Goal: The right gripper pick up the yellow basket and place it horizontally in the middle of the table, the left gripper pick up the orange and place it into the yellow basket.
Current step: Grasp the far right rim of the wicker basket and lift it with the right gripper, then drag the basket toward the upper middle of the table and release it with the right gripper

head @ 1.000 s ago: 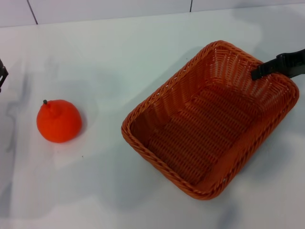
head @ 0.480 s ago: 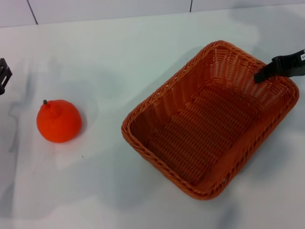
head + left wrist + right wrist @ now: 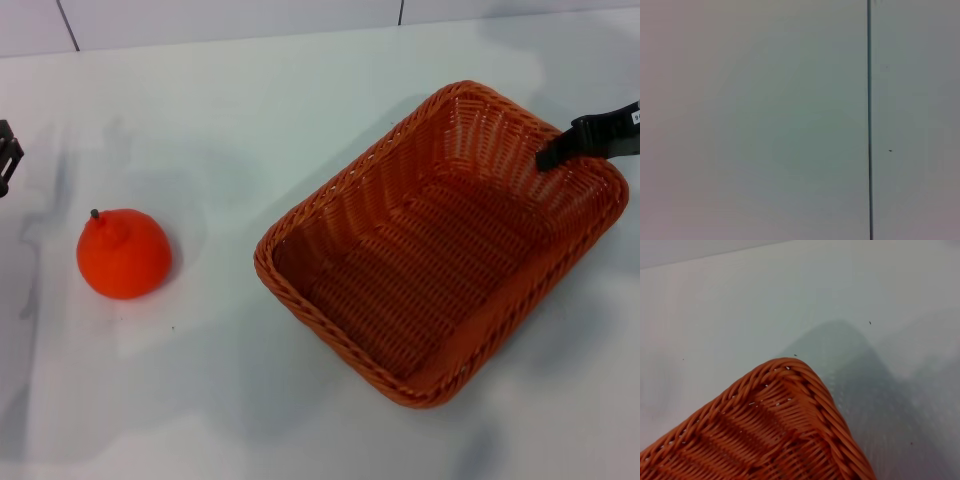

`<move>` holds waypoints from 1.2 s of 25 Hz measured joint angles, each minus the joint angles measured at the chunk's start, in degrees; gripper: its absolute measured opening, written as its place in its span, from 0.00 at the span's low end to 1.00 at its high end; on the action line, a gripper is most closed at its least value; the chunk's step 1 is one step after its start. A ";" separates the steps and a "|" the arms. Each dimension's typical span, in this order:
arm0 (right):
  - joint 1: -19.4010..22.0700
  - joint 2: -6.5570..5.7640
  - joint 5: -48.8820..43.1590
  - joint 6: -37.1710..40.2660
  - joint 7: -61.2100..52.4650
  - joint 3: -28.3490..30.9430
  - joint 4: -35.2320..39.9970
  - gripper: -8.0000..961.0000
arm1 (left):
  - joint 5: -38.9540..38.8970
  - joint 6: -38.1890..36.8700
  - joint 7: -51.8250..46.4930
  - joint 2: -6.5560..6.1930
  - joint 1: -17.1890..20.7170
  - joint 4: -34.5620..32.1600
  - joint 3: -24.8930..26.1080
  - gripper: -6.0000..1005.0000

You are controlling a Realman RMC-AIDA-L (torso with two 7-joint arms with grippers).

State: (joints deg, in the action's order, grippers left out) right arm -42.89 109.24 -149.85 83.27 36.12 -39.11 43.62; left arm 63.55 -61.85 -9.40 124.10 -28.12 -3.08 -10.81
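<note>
Nearest my head camera, I see the orange basket (image 3: 440, 245) on the right half of the white table (image 3: 250, 120), sitting skewed with one corner pointing toward me and its long sides running diagonally; its woven floor holds nothing. Off to the left, well apart from the basket, the orange (image 3: 123, 253) rests on the table with its knob and dark stem tipped up and away.

Farther back on the right, I have the right gripper (image 3: 570, 145) reaching in from the edge, its black tip over the basket's far right rim, just inside the braid. I cannot tell whether its fingers are apart or closed on the wicker. My right wrist camera shows only one rounded corner of the basket (image 3: 785, 430) and bare table past it.

At the far left edge, the left gripper (image 3: 8, 155) barely shows, above the table and away from the orange; I cannot tell how its fingers stand.
</note>
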 joint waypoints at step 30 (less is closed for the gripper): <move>3.95 0.49 11.65 -2.35 4.68 5.84 -0.91 0.24 | -0.01 0.40 0.00 -0.08 -0.45 0.03 -1.08 0.90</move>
State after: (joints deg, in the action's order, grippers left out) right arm -38.94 109.73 -138.20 80.92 40.80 -33.27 42.71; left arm 63.54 -61.45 -9.40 124.02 -28.56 -3.05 -11.89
